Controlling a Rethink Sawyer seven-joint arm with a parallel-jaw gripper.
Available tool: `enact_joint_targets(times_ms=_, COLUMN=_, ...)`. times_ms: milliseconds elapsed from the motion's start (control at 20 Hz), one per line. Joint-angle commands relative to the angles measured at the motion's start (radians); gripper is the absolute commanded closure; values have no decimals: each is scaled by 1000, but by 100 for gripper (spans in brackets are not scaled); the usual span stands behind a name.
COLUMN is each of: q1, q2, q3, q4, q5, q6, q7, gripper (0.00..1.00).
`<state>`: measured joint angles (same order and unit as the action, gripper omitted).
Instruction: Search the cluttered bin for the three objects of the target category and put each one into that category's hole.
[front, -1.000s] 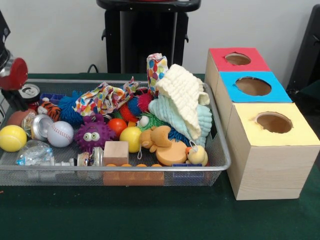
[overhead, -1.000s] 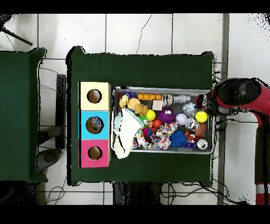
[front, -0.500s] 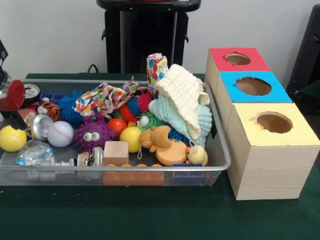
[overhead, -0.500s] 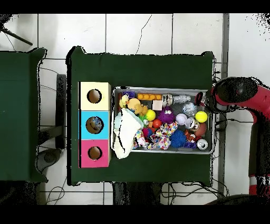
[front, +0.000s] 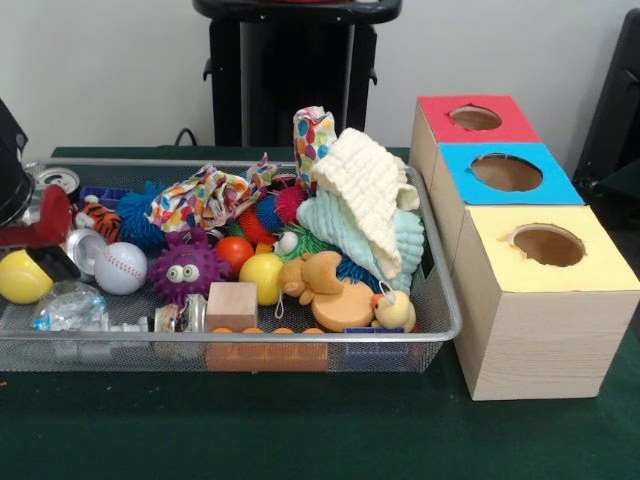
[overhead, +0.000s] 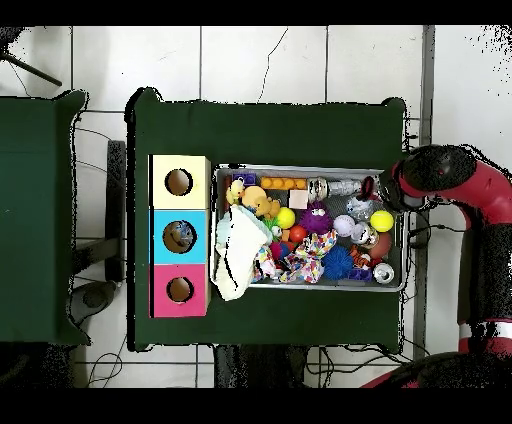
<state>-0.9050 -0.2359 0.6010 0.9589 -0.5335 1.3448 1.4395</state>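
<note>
The wire mesh bin (front: 441, 322) is full of mixed toys, cans and cloths. My gripper (front: 45, 248) is low at the bin's left end in the front view, just above a yellow ball (front: 18, 278) and beside a crushed silver can (front: 84, 250). Overhead, the gripper (overhead: 372, 190) is over the bin's right end, near the same yellow ball (overhead: 381, 221). A baseball (front: 121, 268), a purple spiky ball (front: 184, 269), an orange ball (front: 235, 250) and another yellow ball (front: 261, 276) lie to its right. Three boxes with holes have red (front: 476, 118), blue (front: 507, 172) and yellow (front: 548, 245) tops.
A cream cloth (front: 368, 195) and a mint cloth (front: 345, 228) pile high at the bin's right end, with a spotted cloth (front: 205, 197) in the middle. A wooden block (front: 232, 304), plush bear (front: 315, 275), rubber duck (front: 396, 311) and crumpled plastic bottle (front: 70, 306) lie along the front.
The gripper has come down from above the bin's end into the bin, ending beside the yellow ball and crushed can. The objects in the bin have not visibly shifted.
</note>
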Motion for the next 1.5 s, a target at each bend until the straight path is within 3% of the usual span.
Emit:
enact_joint_targets(times_ms=50, q1=32, q2=74, q3=56, q4=-106, q5=-31, q6=70, q7=-382, gripper=100)
enact_joint_targets(times_ms=400, q1=49, q2=78, q3=51, q4=-152, q5=-37, q6=3, q7=-400, gripper=100)
enact_joint_targets(times_ms=900, q1=72, q2=88, q3=34, q4=-225, q5=-60, q6=1, q7=-432, gripper=100)
enact_joint_targets(times_ms=1200, q1=87, q2=118, q3=37, q4=-285, q5=-76, q6=20, q7=-484, gripper=100)
enact_joint_targets(times_ms=1500, q1=94, q2=154, q3=24, q4=-301, q5=-55, q6=132, q7=-516, gripper=100)
